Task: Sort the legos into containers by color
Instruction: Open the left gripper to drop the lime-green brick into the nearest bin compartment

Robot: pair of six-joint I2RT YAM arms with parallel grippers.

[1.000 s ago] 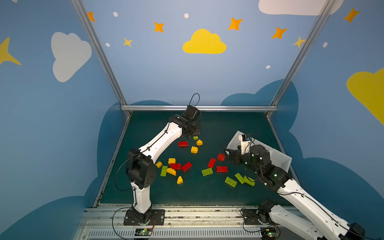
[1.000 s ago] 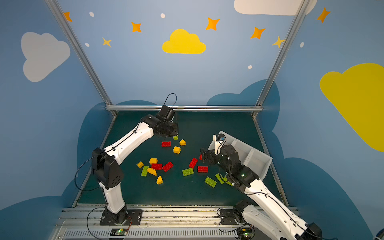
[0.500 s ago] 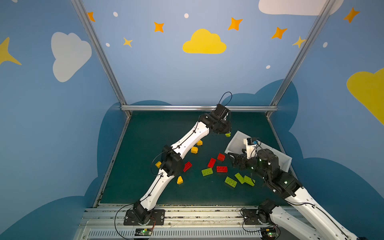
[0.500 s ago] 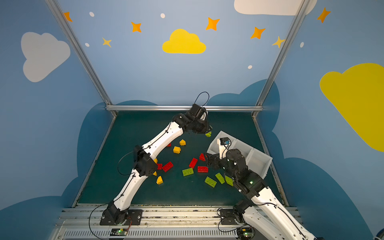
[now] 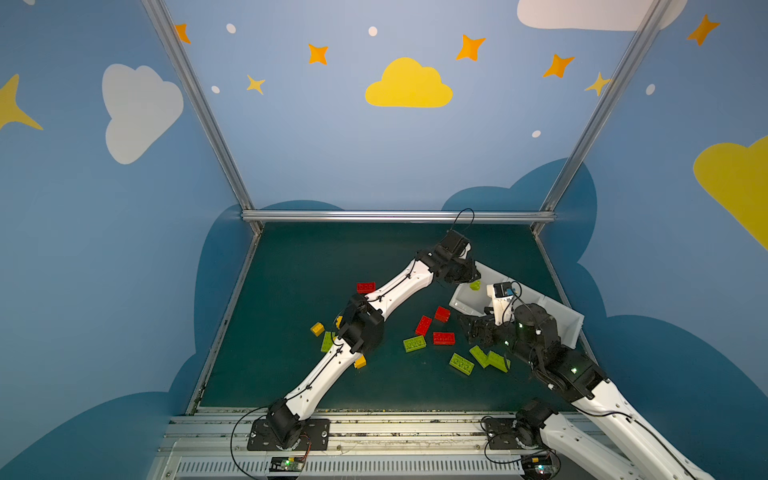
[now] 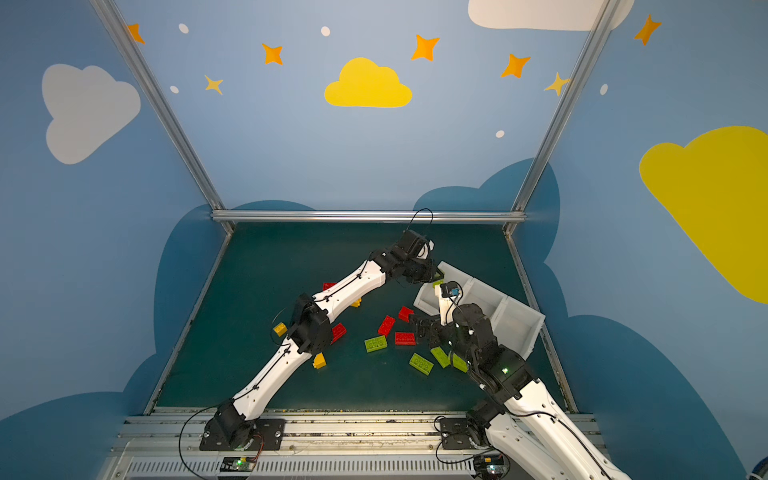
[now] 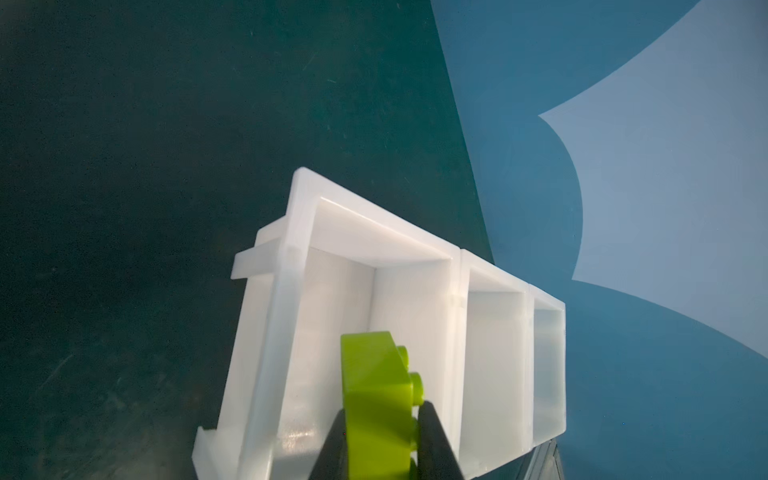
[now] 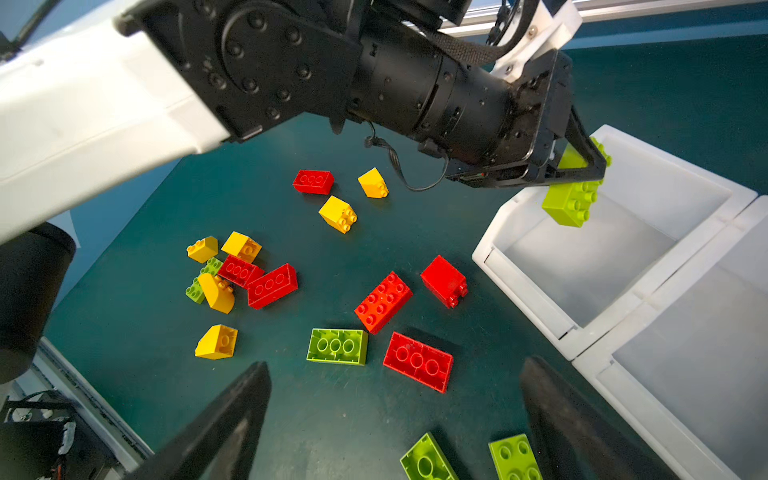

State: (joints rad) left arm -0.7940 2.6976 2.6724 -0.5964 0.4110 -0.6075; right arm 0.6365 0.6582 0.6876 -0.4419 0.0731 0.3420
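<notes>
While the left gripper (image 7: 382, 409) hangs over the bins (image 7: 374, 232), we note its black tapered fingers (image 7: 434, 440) clamped on the flat sides of a green brick (image 7: 374, 382). The brick is glossy lime plastic, blocky, with its round studs turned sideways. It sits above the end bin of the row, near that bin's corner. We cannot tell whether its lower edge dips below the rim.

The bins are three square, open-topped boxes of smooth, milky white plastic, joined wall to wall. In both top views they lie at the right side of the mat (image 5: 311, 270), a dark green, matte, faintly scuffed sheet.

The right gripper (image 8: 395, 363) hovers low over the mat with its dark wedge-shaped fingers (image 8: 232, 415) spread wide apart and holding nothing.

The loose bricks (image 8: 383, 302) lie scattered on the mat, apart from the bins:
- One red (image 8: 417, 361) and one green (image 8: 337, 346) lie upside down, showing hollow round tubes.
- Yellow ones (image 8: 216, 342) are short, several with a sloped face.
- A tight cluster (image 8: 239, 272) of red, yellow and green pieces lies touching, some piled.
- Two more green pieces (image 8: 428, 461) lie near the right gripper's fingers.
</notes>
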